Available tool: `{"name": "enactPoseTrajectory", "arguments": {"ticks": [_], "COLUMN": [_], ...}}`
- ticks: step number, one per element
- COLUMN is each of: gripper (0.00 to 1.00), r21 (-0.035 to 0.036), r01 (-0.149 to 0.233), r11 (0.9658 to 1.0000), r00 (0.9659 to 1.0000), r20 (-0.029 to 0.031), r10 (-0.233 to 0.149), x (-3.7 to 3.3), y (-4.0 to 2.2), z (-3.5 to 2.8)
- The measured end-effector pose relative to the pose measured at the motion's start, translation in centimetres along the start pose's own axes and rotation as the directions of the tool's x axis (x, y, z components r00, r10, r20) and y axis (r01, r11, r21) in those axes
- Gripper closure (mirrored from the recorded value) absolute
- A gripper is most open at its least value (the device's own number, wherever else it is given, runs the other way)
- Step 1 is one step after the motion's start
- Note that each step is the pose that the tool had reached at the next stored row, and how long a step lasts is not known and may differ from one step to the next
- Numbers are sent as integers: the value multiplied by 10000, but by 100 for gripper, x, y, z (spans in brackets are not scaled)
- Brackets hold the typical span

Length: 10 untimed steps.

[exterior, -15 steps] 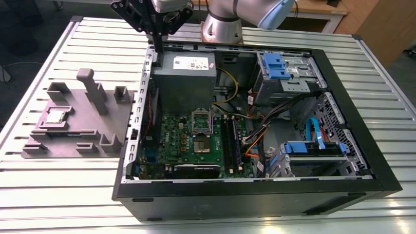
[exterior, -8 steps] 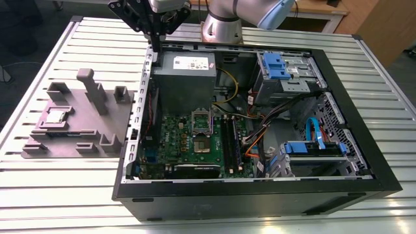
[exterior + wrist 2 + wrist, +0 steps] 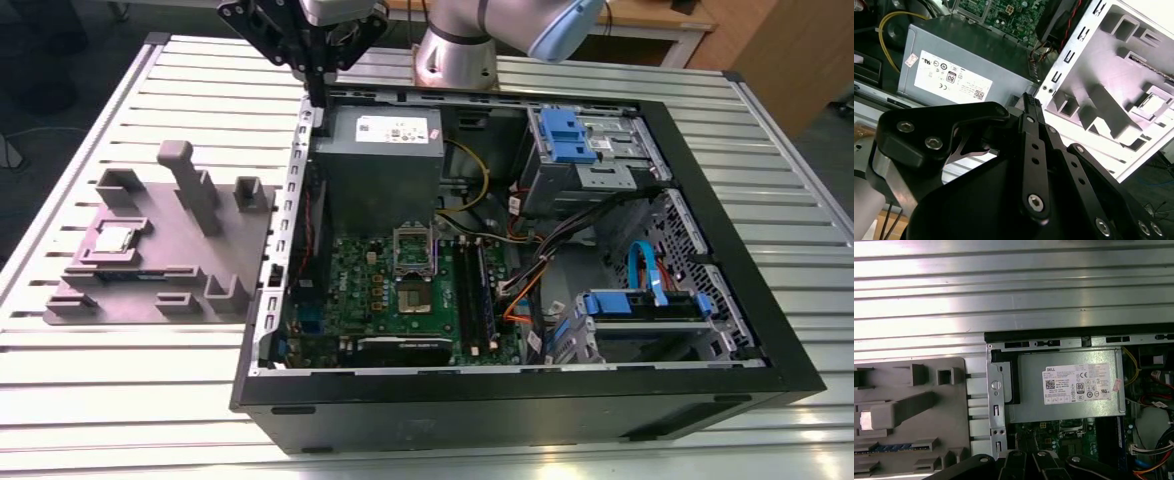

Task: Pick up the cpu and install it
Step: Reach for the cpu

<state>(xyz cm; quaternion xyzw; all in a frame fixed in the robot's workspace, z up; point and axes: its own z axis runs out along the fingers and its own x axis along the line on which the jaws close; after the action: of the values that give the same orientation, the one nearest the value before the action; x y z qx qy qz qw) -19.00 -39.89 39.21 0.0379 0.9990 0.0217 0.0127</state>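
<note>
Exterior view first: the robot arm (image 3: 467, 40) reaches in from the far side of the ribbed metal surface (image 3: 107, 400), and its black jaws hang over the far corner of the open computer case (image 3: 534, 400), on the exterior view's left, just above the case wall beside the grey power supply (image 3: 380, 160). The jaws are drawn together to a narrow tip and have hold of nothing. The cpu (image 3: 118, 238), a small shiny silver square, lies flat in a recess of the grey moulded fixture (image 3: 227, 250) that sits on the surface just beside the case, on the exterior view's left; it is well apart from the jaws. A dark memory stick (image 3: 127, 273) lies in a slot of the same fixture, near the cpu. Inside the case, the cpu socket (image 3: 414, 265) sits on the green motherboard (image 3: 354, 290) with its metal frame around a dark, unfilled middle. In the first wrist view the cpu (image 3: 868, 420) shines at the fixture's edge, and the power supply's white label (image 3: 1079, 382) faces the camera.
</note>
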Motion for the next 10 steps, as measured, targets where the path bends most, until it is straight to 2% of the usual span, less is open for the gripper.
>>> {"name": "enactPoseTrajectory", "arguments": {"ticks": [10], "gripper": [90], "r21": [0], "r01": [0], "r11": [10000], "r00": [10000], "r20": [0], "r10": [0], "x": [24], "y": [-2], "z": [-1]}}
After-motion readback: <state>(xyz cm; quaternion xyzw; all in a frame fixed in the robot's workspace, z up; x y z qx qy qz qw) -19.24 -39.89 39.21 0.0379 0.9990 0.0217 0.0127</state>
